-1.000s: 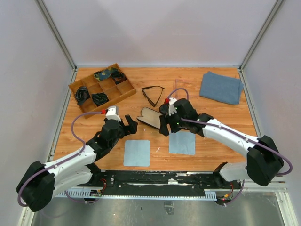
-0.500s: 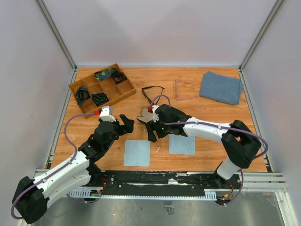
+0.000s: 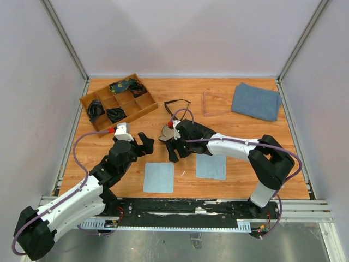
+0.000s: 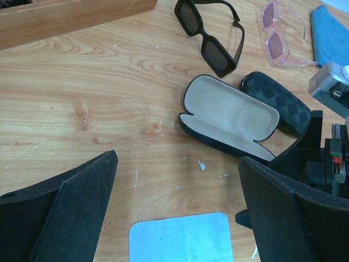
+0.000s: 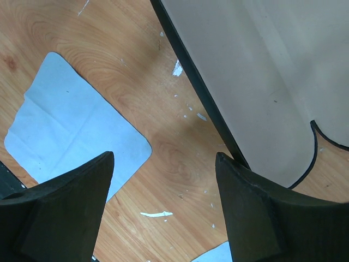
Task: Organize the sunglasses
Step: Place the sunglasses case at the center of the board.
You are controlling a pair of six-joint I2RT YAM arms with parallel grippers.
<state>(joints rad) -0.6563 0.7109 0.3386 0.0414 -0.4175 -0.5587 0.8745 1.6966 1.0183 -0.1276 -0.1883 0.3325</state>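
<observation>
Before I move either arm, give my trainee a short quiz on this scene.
1. True or false: the black sunglasses lie inside the open case.
2. What does the left gripper hold? A) the closed case B) nothing C) the pink sunglasses
3. How many square blue cloths show in the top view?

Key: 1 false, they lie outside it, which is empty. 2 B, its jaws stand open and empty. 3 two.
</observation>
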